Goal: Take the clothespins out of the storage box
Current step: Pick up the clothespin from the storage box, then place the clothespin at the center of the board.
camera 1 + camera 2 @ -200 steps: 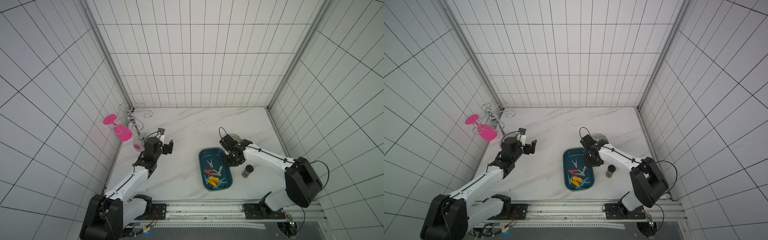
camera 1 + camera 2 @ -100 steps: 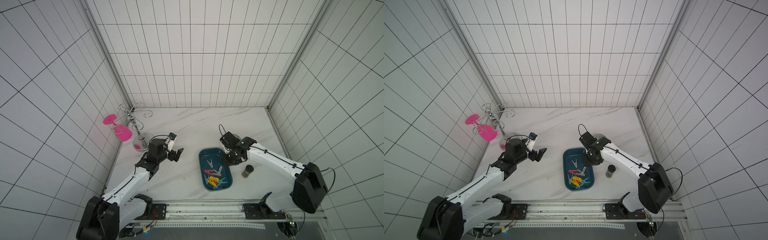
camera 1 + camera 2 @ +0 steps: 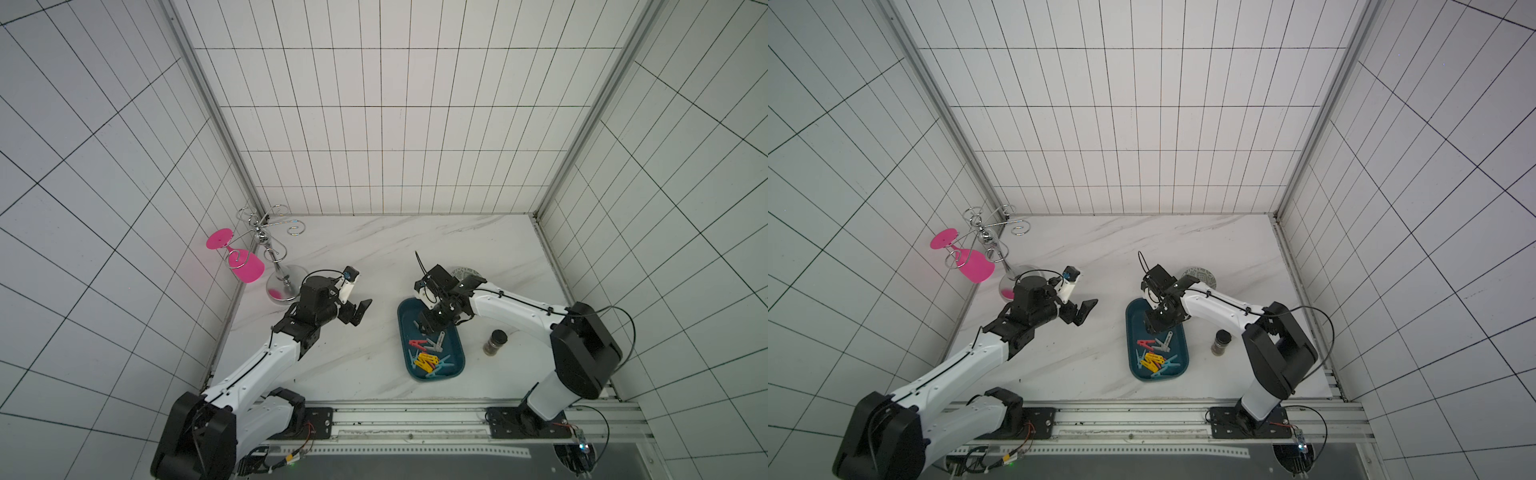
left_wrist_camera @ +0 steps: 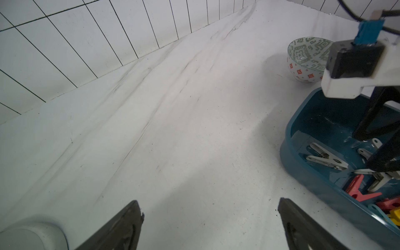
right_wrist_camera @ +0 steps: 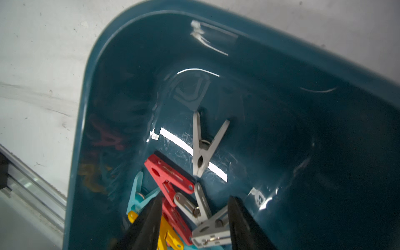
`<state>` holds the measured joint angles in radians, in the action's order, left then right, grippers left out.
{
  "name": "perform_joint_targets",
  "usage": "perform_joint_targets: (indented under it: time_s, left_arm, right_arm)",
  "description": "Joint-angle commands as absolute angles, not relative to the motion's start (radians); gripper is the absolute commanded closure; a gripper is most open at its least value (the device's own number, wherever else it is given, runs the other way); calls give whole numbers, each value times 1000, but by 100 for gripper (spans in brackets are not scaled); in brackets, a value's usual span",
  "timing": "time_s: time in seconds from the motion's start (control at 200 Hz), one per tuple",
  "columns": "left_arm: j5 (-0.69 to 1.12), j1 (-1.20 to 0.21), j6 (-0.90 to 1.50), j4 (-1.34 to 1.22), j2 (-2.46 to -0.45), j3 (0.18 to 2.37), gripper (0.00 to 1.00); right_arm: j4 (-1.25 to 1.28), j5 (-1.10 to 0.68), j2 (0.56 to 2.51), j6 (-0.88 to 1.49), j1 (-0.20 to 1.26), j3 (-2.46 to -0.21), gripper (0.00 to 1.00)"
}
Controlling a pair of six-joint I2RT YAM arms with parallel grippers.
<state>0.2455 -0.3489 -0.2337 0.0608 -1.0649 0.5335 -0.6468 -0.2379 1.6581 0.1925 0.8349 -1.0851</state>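
Right gripper (image 5: 194, 227) hangs low inside the storage box (image 5: 112, 65), jaws apart and clamped on nothing. Two crossed grey pegs (image 5: 203, 213) lie right between its fingers, with the other clothespins (image 3: 428, 359) heaped beside one finger. A lone grey peg (image 5: 203, 145) lies just ahead, its long axis roughly in line with the gripper's reach. Left gripper (image 3: 356, 311) is spread wide over bare counter (image 4: 173, 129), well apart from the box, so the right arm is nearer by far
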Motion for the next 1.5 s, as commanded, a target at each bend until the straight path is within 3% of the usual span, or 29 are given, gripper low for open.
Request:
perform_joint_targets:
  time_s: [0.0, 0.125, 0.275, 0.545, 0.67, 1.039, 1.279, 1.494]
  left_arm:
    - [216, -353, -226, 63, -1047, 537, 1]
    - [204, -352, -220, 60, -1042, 527, 1]
    - [196, -351, -221, 58, -1038, 520, 1]
    - [189, -351, -221, 57, -1028, 514, 1]
    - [167, -352, -218, 59, -1016, 515, 1]
    - [107, -350, -175, 102, -964, 535, 1]
    - [125, -350, -138, 110, -963, 551, 4]
    - [132, -350, -142, 129, -928, 550, 5]
  right_arm:
    - [-618, -243, 1703, 159, 847, -1125, 46]
    - [-612, -219, 1744, 148, 848, -1130, 47]
    - [-608, -204, 1802, 156, 849, -1131, 55]
    - [-605, -186, 1788, 163, 849, -1129, 81]
    - [-621, -166, 1728, 149, 848, -1140, 87]
    - [-726, -156, 1643, 92, 812, -1347, 88]
    - [-797, -195, 1857, 148, 682, -1584, 88]
    - [-802, -176, 2105, 192, 652, -1788, 87]
